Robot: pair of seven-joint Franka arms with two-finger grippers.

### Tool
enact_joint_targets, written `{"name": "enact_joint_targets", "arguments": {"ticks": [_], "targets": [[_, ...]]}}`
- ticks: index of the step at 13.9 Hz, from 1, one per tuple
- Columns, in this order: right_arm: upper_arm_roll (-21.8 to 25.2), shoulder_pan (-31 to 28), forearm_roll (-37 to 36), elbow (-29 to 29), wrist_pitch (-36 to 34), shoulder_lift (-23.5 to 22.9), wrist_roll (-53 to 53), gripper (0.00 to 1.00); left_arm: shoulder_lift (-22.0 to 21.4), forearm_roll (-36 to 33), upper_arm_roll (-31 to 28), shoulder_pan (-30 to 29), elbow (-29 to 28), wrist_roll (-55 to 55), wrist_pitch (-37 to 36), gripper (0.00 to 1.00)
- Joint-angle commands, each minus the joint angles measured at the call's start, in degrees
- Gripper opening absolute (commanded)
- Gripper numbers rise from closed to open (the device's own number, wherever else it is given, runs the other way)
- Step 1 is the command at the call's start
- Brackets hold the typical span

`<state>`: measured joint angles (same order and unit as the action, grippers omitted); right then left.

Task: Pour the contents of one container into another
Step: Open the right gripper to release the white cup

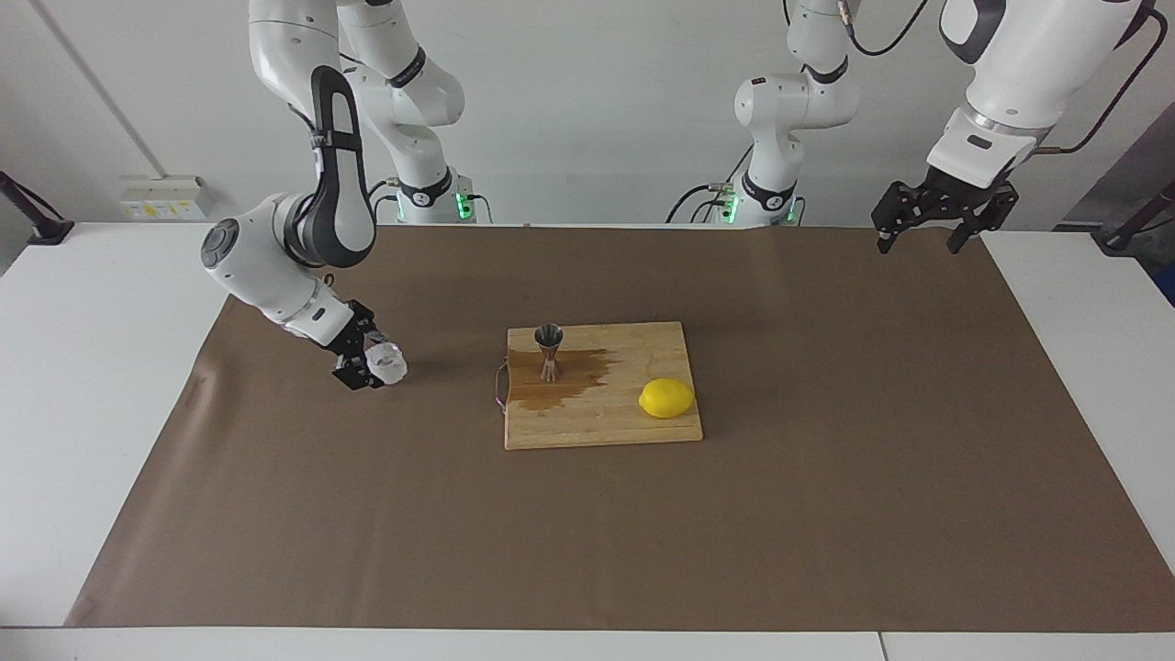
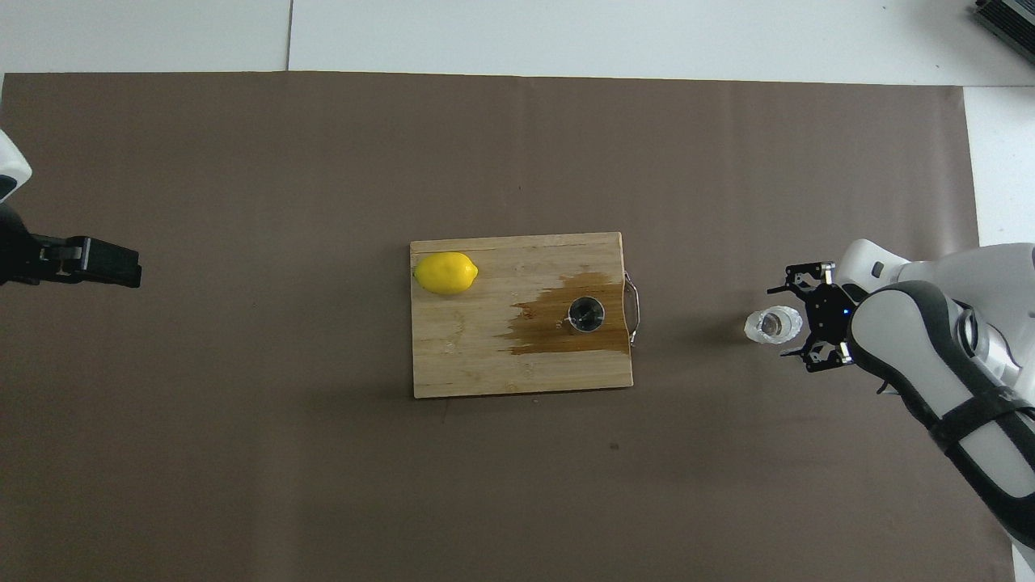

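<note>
The clear glass tumbler (image 1: 386, 362) (image 2: 773, 325) stands upright on the brown mat, toward the right arm's end of the table, apart from the cutting board. My right gripper (image 1: 370, 365) (image 2: 797, 323) is low beside it, open, its fingers spread on either side of the glass without closing on it. The steel jigger (image 1: 549, 351) (image 2: 586, 314) stands upright on the wooden cutting board (image 1: 633, 431) (image 2: 469, 356), in a dark wet patch (image 1: 574, 375) (image 2: 550, 323). My left gripper (image 1: 921, 237) (image 2: 121, 267) waits open, raised over the mat's edge at the left arm's end.
A yellow lemon (image 1: 666, 397) (image 2: 445, 272) lies on the board at the corner toward the left arm's end. The board has a metal handle (image 1: 500, 386) (image 2: 635, 311) facing the tumbler. The brown mat (image 1: 826, 514) covers most of the white table.
</note>
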<state>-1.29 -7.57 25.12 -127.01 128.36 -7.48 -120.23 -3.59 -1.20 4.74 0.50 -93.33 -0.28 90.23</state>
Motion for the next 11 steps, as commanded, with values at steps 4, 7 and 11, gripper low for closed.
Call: {"name": "enact_joint_targets", "arguments": {"ticks": [4, 7, 11], "targets": [[-0.9, 0.3, 0.0, 7.6, -9.0, 4.4, 11.2, 1.00, -1.7, 0.6, -0.3, -0.1, -1.9, 0.6, 0.5, 1.00], [-1.6, 0.3, -0.4, 12.6, -9.1, 6.2, 22.7, 1.00, -1.6, 0.6, -0.3, -0.1, -1.9, 0.6, 0.5, 1.00], [-2.7, 0.7, -5.0, 19.7, -10.1, 6.8, 38.5, 1.00, -1.7, 0.6, -0.3, -0.1, -1.9, 0.6, 0.5, 1.00]]}}
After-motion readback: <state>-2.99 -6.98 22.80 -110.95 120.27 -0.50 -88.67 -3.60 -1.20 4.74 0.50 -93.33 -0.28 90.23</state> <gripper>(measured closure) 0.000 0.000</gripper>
